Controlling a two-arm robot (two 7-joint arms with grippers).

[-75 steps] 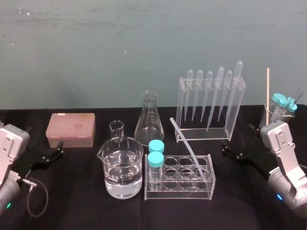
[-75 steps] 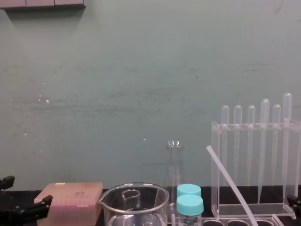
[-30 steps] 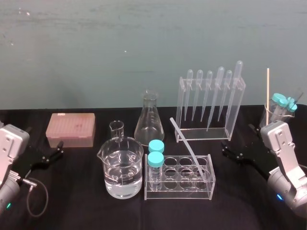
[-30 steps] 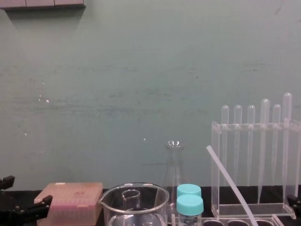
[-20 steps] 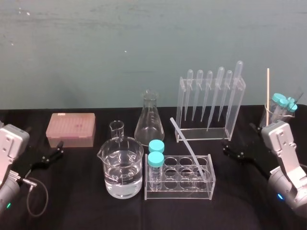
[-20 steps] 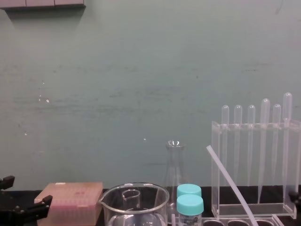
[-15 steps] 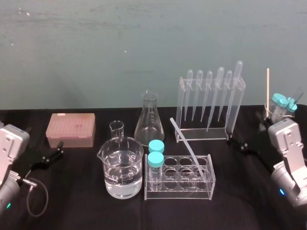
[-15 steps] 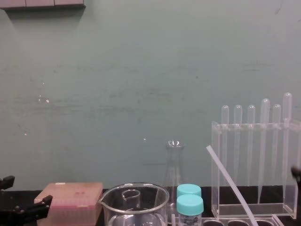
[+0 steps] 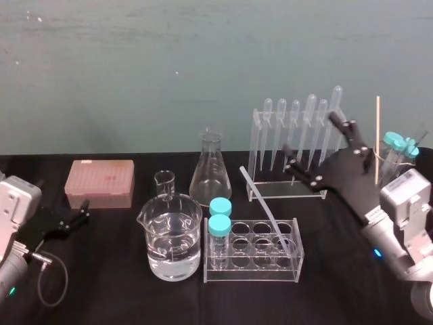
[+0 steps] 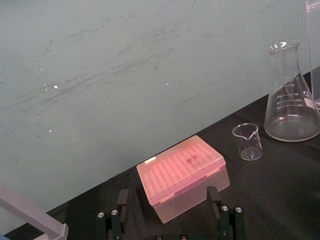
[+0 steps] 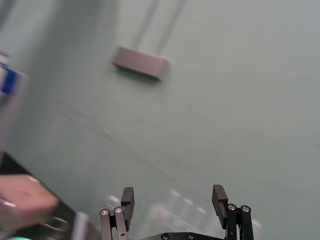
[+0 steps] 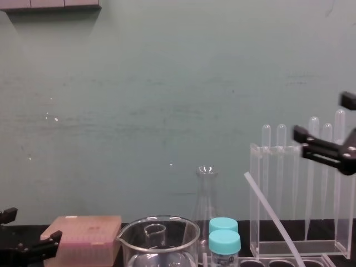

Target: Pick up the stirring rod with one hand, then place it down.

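Note:
The stirring rod (image 9: 266, 206) is a translucent whitish stick leaning in the clear tube rack (image 9: 295, 265), its upper end pointing back and left; the chest view shows the stirring rod (image 12: 272, 217) slanting before the pipette stand. My right gripper (image 9: 308, 137) hangs raised in front of the pipette stand, above and right of the rod's top, apart from it. Its jaws stand open with nothing between them, as in the right gripper (image 11: 173, 191) wrist view and the right gripper (image 12: 321, 115) chest view. My left gripper (image 9: 84, 210) rests open, low at the left.
A water-filled beaker (image 9: 172, 237), small beaker (image 9: 164, 183) and conical flask (image 9: 210, 169) stand left of the rack. Two blue-capped vials (image 9: 219, 227) sit in the rack. The pipette stand (image 9: 265, 188) is behind, a pink tip box (image 9: 100, 183) back left, a jar of capped tubes (image 9: 399, 152) far right.
My right arm has lifted off the table and swung up and left, bringing its open gripper in front of the pipette stand. The rod and the left arm have not moved.

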